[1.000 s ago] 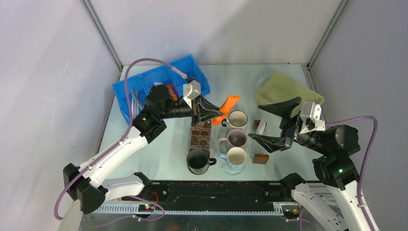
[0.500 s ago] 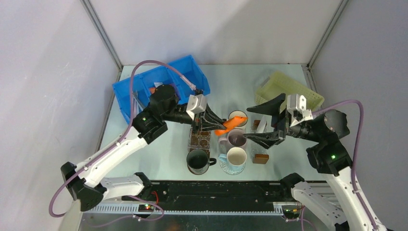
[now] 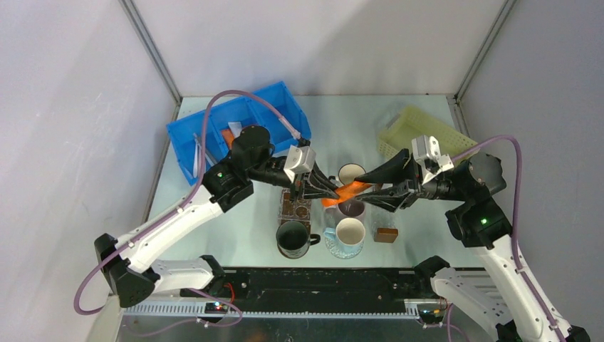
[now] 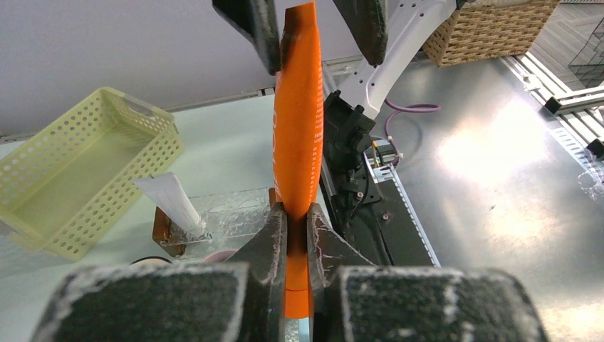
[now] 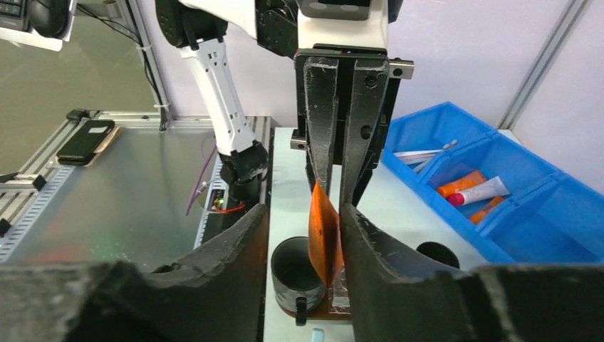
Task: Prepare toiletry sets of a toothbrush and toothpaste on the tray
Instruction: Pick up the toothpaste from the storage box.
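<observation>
My left gripper (image 3: 329, 191) (image 4: 295, 210) is shut on the cap end of an orange toothpaste (image 3: 345, 191) (image 4: 298, 121), held in the air over the mugs. My right gripper (image 3: 365, 189) (image 5: 305, 210) faces it with its jaws on either side of the tube's flat end (image 5: 324, 235). The tube lies against one finger and a gap shows at the other. Thin toothbrushes (image 5: 425, 151) and more tubes (image 5: 461, 184) lie in the blue bin (image 3: 214, 132). The pale yellow perforated tray (image 3: 420, 132) (image 4: 78, 164) stands at the back right, empty.
Below the grippers stand a black mug (image 3: 293, 237), a pink mug (image 3: 349, 208), a white mug and a light blue mug. Clear brown-lidded boxes (image 3: 297, 206) sit beside them. A white tube (image 4: 171, 203) stands up from one box.
My left gripper carried the orange tube toward me over the mugs. My right arm swung left to meet it, and its jaws narrowed around the tube's free end.
</observation>
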Controlling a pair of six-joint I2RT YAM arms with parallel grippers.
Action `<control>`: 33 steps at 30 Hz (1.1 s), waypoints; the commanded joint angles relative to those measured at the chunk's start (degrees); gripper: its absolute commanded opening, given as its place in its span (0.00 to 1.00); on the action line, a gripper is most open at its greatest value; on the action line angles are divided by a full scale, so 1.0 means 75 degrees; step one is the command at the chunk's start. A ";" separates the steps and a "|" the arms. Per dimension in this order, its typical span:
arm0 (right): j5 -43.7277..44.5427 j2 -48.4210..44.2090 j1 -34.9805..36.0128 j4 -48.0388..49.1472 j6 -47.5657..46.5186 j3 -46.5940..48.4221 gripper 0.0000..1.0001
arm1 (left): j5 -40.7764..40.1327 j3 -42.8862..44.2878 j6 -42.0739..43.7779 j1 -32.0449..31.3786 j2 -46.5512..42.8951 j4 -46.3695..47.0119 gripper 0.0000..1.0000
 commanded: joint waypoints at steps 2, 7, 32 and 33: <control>-0.0283 0.0087 0.0055 0.0122 0.0052 0.0267 0.35 | 0.0300 0.0400 0.0175 -0.0078 -0.0105 0.0227 0.02; -0.0287 0.0048 0.0061 0.0064 0.0048 0.0268 0.09 | 0.0289 0.0387 0.0257 -0.0086 -0.0153 0.0162 0.03; 0.5003 -0.1098 -0.0045 -0.3488 -0.0934 0.0262 0.00 | -0.6280 -0.0469 -0.0578 -0.0037 -0.1018 -0.0204 1.00; 0.5362 -0.1088 -0.0044 -0.3575 -0.0938 0.0261 0.00 | -0.6912 -0.0467 -0.0701 -0.0024 -0.1009 -0.0242 1.00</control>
